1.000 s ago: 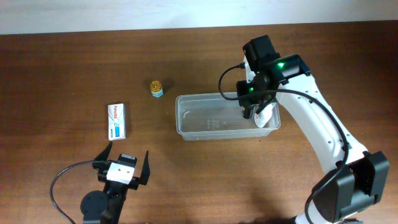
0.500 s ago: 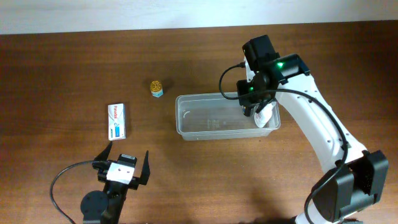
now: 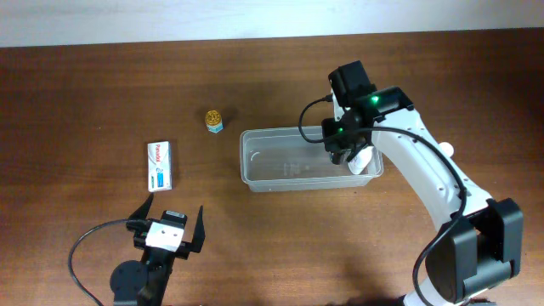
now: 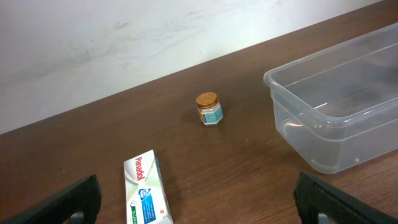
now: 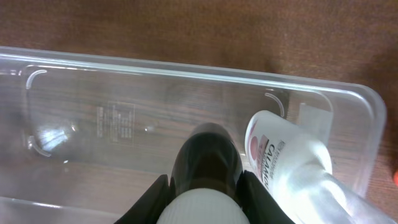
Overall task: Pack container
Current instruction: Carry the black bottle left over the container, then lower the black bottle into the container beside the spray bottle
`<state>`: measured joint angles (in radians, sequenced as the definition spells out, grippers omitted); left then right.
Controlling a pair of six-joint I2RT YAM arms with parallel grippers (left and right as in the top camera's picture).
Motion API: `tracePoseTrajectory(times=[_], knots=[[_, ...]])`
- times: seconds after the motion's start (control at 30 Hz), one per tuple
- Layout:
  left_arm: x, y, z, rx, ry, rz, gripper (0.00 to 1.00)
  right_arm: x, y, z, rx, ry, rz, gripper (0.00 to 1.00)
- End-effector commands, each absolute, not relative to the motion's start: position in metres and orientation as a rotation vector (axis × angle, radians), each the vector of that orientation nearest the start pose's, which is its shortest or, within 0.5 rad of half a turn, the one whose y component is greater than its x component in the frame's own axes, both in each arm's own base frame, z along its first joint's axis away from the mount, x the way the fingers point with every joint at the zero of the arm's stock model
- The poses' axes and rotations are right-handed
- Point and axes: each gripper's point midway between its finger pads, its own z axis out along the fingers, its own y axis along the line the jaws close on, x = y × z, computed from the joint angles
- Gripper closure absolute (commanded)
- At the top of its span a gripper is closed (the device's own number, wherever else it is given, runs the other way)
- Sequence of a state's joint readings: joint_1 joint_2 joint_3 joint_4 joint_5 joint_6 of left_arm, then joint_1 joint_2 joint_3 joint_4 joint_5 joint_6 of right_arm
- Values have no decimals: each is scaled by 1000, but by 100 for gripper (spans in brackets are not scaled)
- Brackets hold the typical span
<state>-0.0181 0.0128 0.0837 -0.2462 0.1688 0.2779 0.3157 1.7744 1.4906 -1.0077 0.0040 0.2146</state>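
The container [image 3: 285, 161] stands upright on the table [image 3: 85, 85], just to the 3 o'clock side of the table centre in the overhead view, long axis running 9 to 3 o'clock.

The right gripper [image 3: 342, 155] is positioned over the container's 3 o'clock end. In the right wrist view, its fingers [image 5: 158, 193] are clamped on a dark bottle with a white cap [image 5: 205, 158], one finger on each side. A white bottle [image 5: 280, 162], printed with red lettering, lies tilted inside the container at the 3 o'clock end wall.

The left gripper [image 3: 176, 208] sits at 7 o'clock from the container, well apart from it, jaws spread wide and holding nothing.

A small gold-lidded jar [image 3: 213, 121] stands at 10 o'clock from the container. A white and blue box [image 3: 160, 165] lies flat at 9 o'clock.
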Motion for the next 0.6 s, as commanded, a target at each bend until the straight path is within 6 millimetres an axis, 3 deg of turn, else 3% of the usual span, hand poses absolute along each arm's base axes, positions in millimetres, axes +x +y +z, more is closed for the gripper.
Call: tracePoseTrajectory(times=[0.0,0.23,0.57], knots=[[235,-33,151,392,1697,52,1,373,116,113,-119,2873,70,71],[235,-33,151,392,1697,52,1,373,108,100,-111,2867,9,71],[235,-33,151,392,1697,52,1,378,110,100,-108,2842,22,71]])
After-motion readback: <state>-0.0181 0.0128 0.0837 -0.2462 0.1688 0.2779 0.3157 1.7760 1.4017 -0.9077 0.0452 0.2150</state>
